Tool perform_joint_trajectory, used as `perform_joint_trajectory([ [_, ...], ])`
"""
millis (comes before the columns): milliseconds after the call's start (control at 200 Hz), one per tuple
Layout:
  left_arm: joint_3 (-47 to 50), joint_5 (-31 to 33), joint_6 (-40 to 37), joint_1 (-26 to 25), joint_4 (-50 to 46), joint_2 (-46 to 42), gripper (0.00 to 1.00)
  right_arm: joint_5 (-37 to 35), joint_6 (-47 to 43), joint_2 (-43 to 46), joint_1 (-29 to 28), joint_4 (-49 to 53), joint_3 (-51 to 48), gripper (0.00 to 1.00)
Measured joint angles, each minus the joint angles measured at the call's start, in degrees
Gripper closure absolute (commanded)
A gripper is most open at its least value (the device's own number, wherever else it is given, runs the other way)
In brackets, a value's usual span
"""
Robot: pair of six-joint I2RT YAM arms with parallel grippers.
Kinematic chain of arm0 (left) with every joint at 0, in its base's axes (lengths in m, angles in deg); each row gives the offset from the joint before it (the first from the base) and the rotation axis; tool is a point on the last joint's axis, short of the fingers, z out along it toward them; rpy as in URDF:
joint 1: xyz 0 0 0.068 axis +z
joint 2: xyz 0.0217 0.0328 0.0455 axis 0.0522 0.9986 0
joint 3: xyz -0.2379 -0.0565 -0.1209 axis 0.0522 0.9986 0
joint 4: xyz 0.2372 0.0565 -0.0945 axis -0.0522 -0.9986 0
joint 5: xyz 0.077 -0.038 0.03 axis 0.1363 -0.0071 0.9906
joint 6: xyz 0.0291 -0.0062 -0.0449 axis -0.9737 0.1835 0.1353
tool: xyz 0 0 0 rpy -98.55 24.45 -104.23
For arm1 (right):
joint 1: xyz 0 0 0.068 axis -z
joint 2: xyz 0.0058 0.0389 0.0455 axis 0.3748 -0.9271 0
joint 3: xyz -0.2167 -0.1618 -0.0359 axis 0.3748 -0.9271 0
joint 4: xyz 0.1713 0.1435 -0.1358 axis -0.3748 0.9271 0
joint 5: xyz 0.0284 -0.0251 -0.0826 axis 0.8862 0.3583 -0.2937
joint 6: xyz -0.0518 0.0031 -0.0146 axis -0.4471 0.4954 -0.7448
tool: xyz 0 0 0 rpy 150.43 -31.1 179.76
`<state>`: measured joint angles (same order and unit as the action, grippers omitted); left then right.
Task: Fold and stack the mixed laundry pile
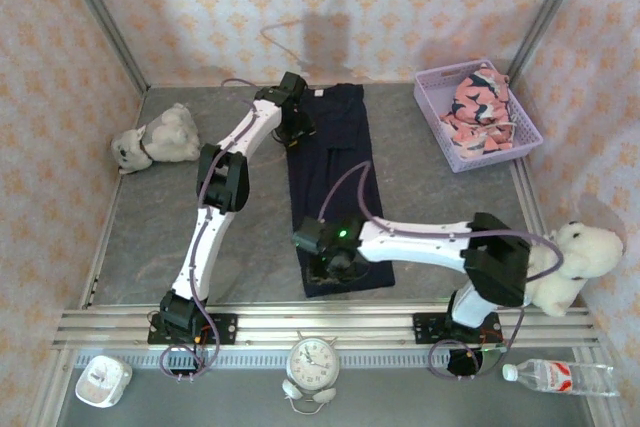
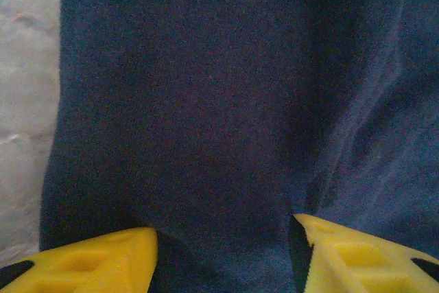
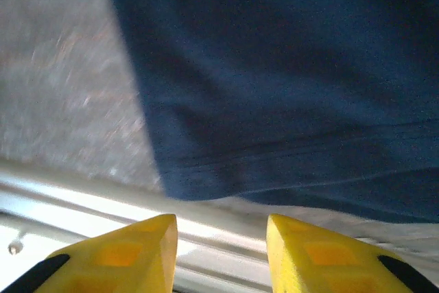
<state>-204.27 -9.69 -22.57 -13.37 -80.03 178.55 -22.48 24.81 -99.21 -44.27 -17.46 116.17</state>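
Note:
The dark navy garment (image 1: 332, 187) lies flat as a long strip down the middle of the table. My left gripper (image 1: 297, 132) is at its far left edge, open, with navy cloth (image 2: 226, 101) under and between its yellow fingers (image 2: 89, 259). My right gripper (image 1: 335, 265) hovers open over the garment's near hem (image 3: 288, 162), just by the metal rail, nothing between its fingers (image 3: 116, 255). The salmon-pink printed garment (image 1: 478, 107) sits crumpled in the lavender basket (image 1: 445, 145) at the back right.
A white plush toy (image 1: 155, 139) lies at the back left and a white plush toy (image 1: 575, 262) at the right edge. The metal rail (image 1: 330, 325) runs along the near edge. A clock (image 1: 312, 359) and a bottle (image 1: 560, 377) lie in front of it.

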Motion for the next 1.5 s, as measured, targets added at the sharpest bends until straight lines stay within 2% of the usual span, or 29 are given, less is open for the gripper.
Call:
perform_joint_trajectory([
  [60,-2.4,-1.0,-0.6,0.3,0.0,1.2,0.31,-2.1,1.2,2.2,2.7,1.3,-1.2,0.46],
  [130,-4.9,-3.0,-1.4,0.8,-0.1,2.3,0.12,-4.1,2.0,4.6,5.7,2.5,-3.4,0.38],
  [145,-5.4,-3.5,-1.1,0.9,0.0,2.6,0.02,-4.3,2.1,5.0,6.1,2.6,-3.8,0.37],
  [160,-5.9,-3.8,-1.8,1.1,-0.1,2.6,0.00,-4.6,2.5,5.5,6.8,2.8,-4.5,0.35],
  [325,-6.8,-4.9,-3.4,2.2,-0.7,2.4,0.00,-6.8,3.7,8.7,13.5,5.2,-10.2,0.20],
  [485,-3.7,-4.5,-4.6,3.1,-1.6,-1.7,0.00,-7.4,3.3,12.5,18.7,5.9,-14.5,0.19],
  [625,3.9,-4.6,-5.2,3.5,-1.3,-11.6,0.00,-5.6,1.9,14.3,21.8,4.5,-17.8,0.20],
  [741,19.0,-4.5,-5.2,3.0,1.2,-25.2,0.01,-4.1,0.3,14.4,22.5,4.2,-18.6,0.22],
  [951,52.8,-3.0,-1.7,-1.7,8.2,-49.8,0.04,-0.5,-1.5,16.8,22.5,1.5,-21.2,0.32],
  [1171,83.9,0.1,8.2,-13.9,12.5,-67.5,0.05,4.2,-1.3,20.0,22.6,-1.9,-27.3,0.41],
  [1326,96.4,2.8,16.1,-19.9,13.2,-77.3,0.12,6.2,-0.5,21.9,22.6,-4.3,-30.4,0.61],
  [1501,99.7,5.2,22.9,-26.6,14.1,-82.9,0.26,6.2,-0.2,22.0,23.0,-5.0,-30.7,0.84],
])
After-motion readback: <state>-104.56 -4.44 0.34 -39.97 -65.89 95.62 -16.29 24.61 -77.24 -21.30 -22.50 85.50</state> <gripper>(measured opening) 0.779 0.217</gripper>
